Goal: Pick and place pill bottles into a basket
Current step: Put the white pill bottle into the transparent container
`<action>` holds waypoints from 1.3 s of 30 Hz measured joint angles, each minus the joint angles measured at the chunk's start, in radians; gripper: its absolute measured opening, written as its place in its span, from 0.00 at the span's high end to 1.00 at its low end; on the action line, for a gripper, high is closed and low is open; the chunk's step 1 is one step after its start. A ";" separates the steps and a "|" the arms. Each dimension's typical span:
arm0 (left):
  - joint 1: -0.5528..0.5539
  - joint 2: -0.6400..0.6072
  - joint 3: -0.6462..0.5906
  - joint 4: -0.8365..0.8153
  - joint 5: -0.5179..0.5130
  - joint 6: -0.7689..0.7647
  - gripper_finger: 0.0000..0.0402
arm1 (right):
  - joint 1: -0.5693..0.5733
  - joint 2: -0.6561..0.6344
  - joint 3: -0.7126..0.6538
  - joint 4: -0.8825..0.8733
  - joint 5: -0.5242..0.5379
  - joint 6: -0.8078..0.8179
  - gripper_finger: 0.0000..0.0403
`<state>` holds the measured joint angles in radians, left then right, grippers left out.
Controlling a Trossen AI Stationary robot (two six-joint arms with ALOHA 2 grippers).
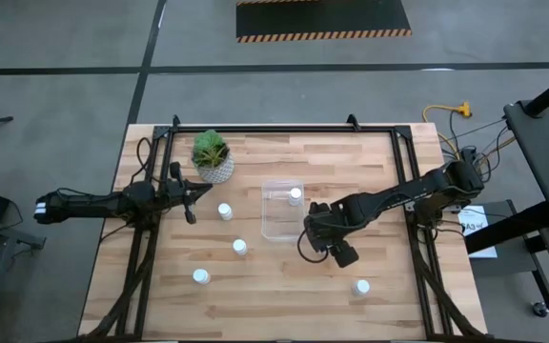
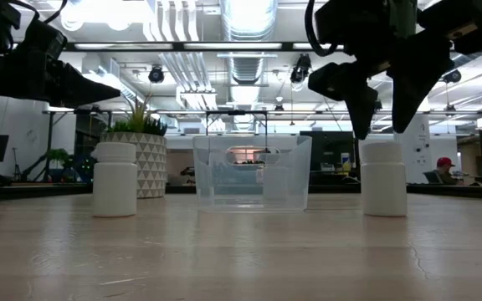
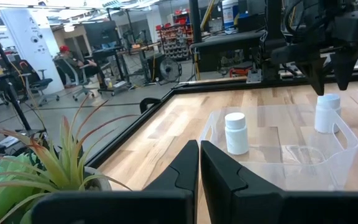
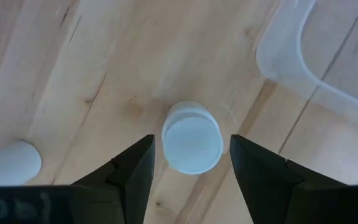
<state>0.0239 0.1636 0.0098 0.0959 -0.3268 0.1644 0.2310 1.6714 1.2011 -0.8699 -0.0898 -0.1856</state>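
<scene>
The clear basket (image 1: 282, 221) stands mid-table with one white pill bottle (image 1: 295, 196) upright inside; that bottle also shows in the left wrist view (image 3: 235, 132). My right gripper (image 1: 313, 238) is open, pointing down just above another upright bottle (image 4: 191, 144), next to the basket's right near corner. In the low view its fingers (image 2: 360, 104) hang above that bottle's cap (image 2: 383, 150), one on each side, touching nothing. Three other bottles stand on the table (image 1: 225, 211), (image 1: 240, 247), (image 1: 200, 276), and one more (image 1: 361, 286). My left gripper (image 1: 191, 205) is shut and empty, left of the basket.
A white pot with a green plant (image 1: 213, 157) stands at the far left of the basket, close to my left gripper. Bare wood lies between the bottles and along the near edge. Black frame rails (image 1: 284, 129) run along the table's sides.
</scene>
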 joint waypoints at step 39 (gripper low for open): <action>0.000 0.000 0.000 0.000 0.000 0.000 1.00 | 0.000 0.000 -0.110 0.138 0.000 -0.012 0.63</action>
<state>0.0242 0.1635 0.0099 0.0959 -0.3269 0.1643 0.2306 1.6716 1.0916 -0.7320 -0.0895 -0.1981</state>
